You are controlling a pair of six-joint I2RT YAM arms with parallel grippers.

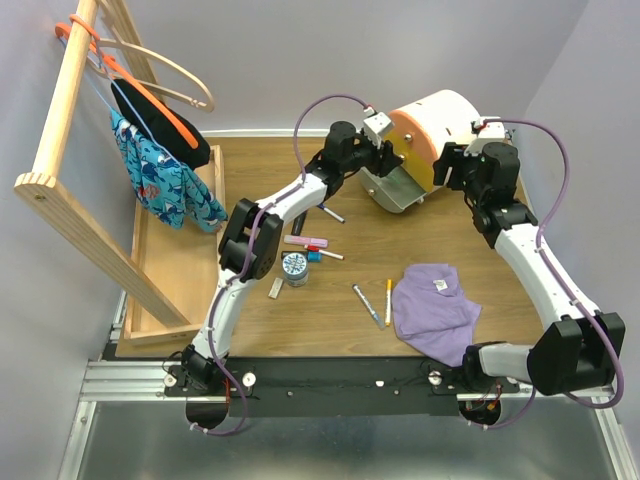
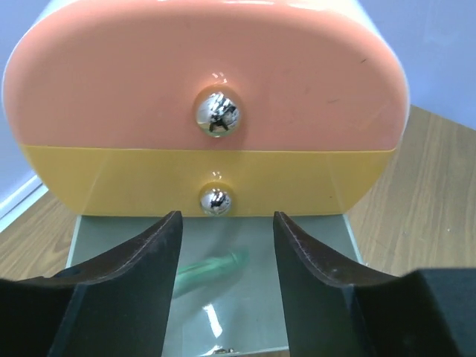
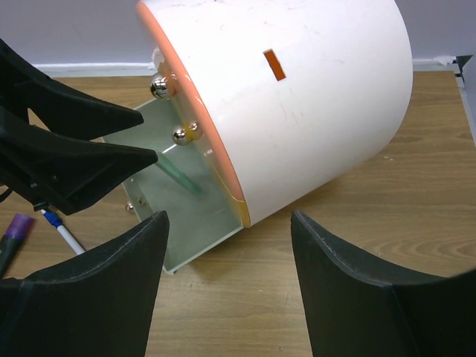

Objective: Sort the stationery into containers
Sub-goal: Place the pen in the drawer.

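Observation:
The cream drawer unit (image 1: 445, 118) stands at the back of the table. Its orange drawer (image 2: 208, 74) and yellow drawer (image 2: 111, 182) are closed, while the pale green bottom drawer (image 2: 223, 320) is pulled out. A blurred green pen (image 2: 212, 271) lies loose inside that drawer and leans there (image 3: 178, 175). My left gripper (image 2: 227, 223) hovers open over the drawer, holding nothing. My right gripper (image 3: 227, 245) is open beside the unit's right side. A pink bar (image 1: 305, 241), a round patterned jar (image 1: 295, 267) and two pens (image 1: 367, 305) lie on the table.
A purple cloth (image 1: 435, 310) lies front right. A long wooden tray (image 1: 165, 300) and a wooden rack with hanging clothes (image 1: 160, 160) stand at the left. A black marker (image 1: 298, 225) and another pen (image 1: 333, 214) lie under the left arm.

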